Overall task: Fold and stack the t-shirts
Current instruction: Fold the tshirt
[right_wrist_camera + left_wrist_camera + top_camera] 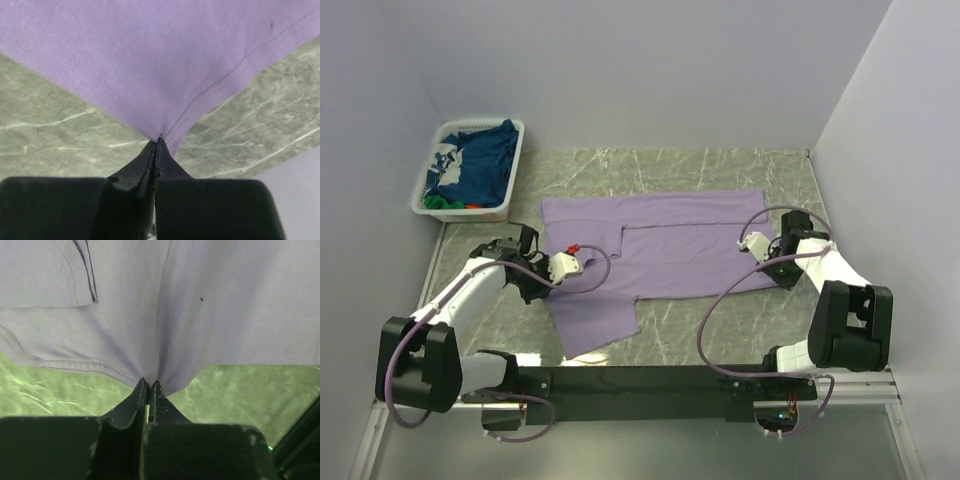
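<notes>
Near edge of counter: black mounting rail point(650, 380) carrying the 2 arm bases.

Left gripper point(149, 385): jaws closed tight, with a pinch of the lavender t-shirt point(680, 245) caught between the fingertips. The cloth rises from the counter point(720, 330) into the pinch. A stitched hem runs in from the left and ends at the fingertips. In the top view this pinch sits at the shirt's left side, toward the counter's left edge.

Right gripper point(157, 142): jaws likewise closed, clamping the lavender shirt at a hemmed corner, with a stitch line running up and right from the tips. This pinch is at the shirt's right end, near the counter's right edge.

Lavender shirt: spread mostly flat across the middle of the counter and running left to right between the 2 grippers. 1 flap extends toward the near edge on the left half. A straight layer edge crosses the middle of the cloth.

Far left corner: white basket point(430, 195) holding a navy t-shirt point(485, 160) with white print. Green cloth point(440, 203) and a bit of red cloth point(475, 207) show at the basket's near side. The basket lies apart from the lavender shirt.
</notes>
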Controlling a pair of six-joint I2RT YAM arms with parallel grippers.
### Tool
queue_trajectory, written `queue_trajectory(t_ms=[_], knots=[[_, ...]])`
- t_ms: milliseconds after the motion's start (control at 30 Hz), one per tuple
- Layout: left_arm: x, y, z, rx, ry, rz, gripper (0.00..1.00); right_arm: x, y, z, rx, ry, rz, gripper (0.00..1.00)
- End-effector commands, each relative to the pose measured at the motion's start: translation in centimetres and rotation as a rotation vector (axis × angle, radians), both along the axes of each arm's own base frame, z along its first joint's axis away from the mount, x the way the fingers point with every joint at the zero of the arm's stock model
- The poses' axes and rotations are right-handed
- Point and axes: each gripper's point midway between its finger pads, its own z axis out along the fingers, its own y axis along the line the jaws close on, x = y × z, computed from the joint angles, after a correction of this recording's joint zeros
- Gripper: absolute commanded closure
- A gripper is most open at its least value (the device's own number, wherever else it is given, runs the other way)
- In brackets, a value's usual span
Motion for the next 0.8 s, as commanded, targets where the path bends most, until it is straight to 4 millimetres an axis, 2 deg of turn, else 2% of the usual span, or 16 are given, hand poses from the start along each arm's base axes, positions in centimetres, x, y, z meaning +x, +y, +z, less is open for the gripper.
queue_trajectory(t_ms=[0, 167, 300, 367, 467, 500, 567, 600, 633, 700, 767], knots=[[-0.6, -0.1, 1.2, -0.042, 0.053, -0.006, 0.99, 1.4, -0.3, 2.1, 0.012, -0.043, 0.002, 1.00], [0.8, 0.0, 2.6, -0.097, 0.103, 0.011, 0.99, 3.3, -0.3, 3.3, 0.038, -0.047, -0.005, 1.00], [2.8, -0.1, 4.3, -0.132, 0.095, 0.020, 0.99, 5.0, -0.5, 4.1, 0.042, -0.053, -0.009, 1.00], [3.5, -0.1, 4.3, -0.147, 0.114, 0.033, 0.99, 6.1, -0.6, 4.5, 0.047, -0.058, -0.013, 1.00], [5.3, -0.2, 5.0, -0.165, 0.109, 0.041, 0.99, 7.6, -0.8, 4.9, 0.049, -0.065, -0.019, 1.00], [6.3, -0.3, 5.7, -0.170, 0.088, 0.043, 0.99, 8.0, -0.8, 5.0, 0.052, -0.066, -0.023, 1.00], [7.2, -0.3, 5.6, -0.181, 0.110, 0.056, 0.99, 9.4, -1.0, 5.3, 0.055, -0.074, -0.028, 1.00], [8.3, -0.3, 6.3, -0.193, 0.092, 0.060, 0.99, 9.8, -0.9, 5.3, 0.062, -0.072, -0.034, 1.00], [8.9, -0.3, 6.0, -0.197, 0.105, 0.062, 0.99, 10.9, -1.0, 5.6, 0.067, -0.078, -0.038, 1.00], [10.2, 0.0, 6.6, -0.204, 0.094, 0.072, 0.99, 11.8, -1.1, 5.7, 0.070, -0.078, -0.047, 1.00], [11.1, -0.1, 6.2, -0.218, 0.115, 0.082, 0.99, 13.1, -1.3, 5.7, 0.069, -0.080, -0.049, 1.00]])
